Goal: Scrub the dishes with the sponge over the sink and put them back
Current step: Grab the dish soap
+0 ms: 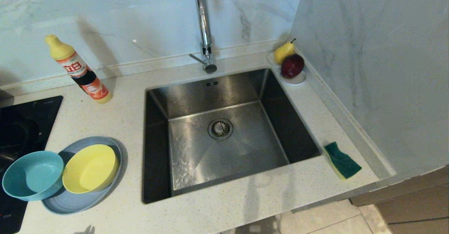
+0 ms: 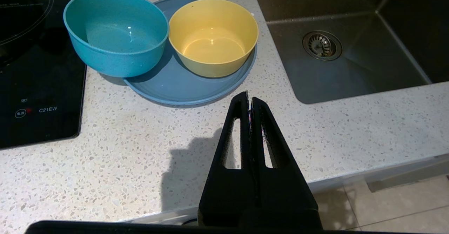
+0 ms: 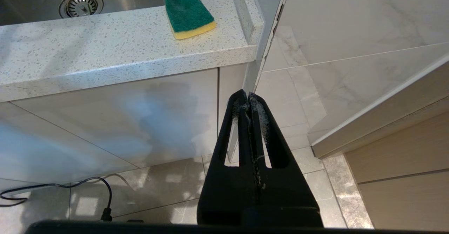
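bowls 2 [image 1: 33, 174] [image 1: 90, 168] | plate 1 [image 1: 70, 202] | sponge 1 [image 1: 342, 160] | both grippers [image 2: 249, 99] [image 3: 248, 99] pressed together, empty

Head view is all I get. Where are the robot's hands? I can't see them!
Observer: The left gripper hangs above the counter's front edge, near the plate, jaws shut.
Operator: And the other one?
Observer: The right gripper hangs lower, past the counter's front edge and near the sponge, jaws shut, holding nothing.
Operator: Anything on the floor?
Observer: A black cable lies on the tiles beneath the cabinet.
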